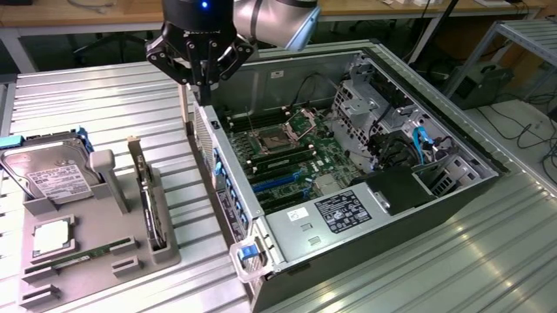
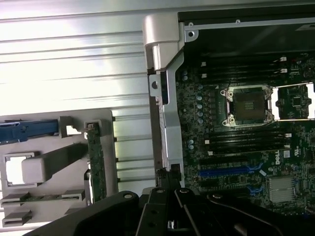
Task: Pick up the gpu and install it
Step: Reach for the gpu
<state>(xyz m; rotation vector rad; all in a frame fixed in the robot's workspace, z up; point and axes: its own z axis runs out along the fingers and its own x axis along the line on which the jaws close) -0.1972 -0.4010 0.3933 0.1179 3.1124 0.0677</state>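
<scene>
Closed hand (image 1: 202,91) above case wall (image 1: 209,140); gpu (image 1: 150,203) upright in tray (image 1: 109,251); drive label (image 1: 57,182) illegible

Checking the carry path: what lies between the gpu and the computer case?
In the exterior view, the grey holder's edge and a bare strip of ribbed table separate the gpu from the case.

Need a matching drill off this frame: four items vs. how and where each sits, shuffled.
Items:
1 gpu
2 memory stick
3 gripper
4 CPU socket

States:
A shut, above case edge
B standing low on edge in tray
C lid open, inside case
D standing on edge in tray

Pairs: 1-D, 2-B, 3-A, 4-C
</scene>
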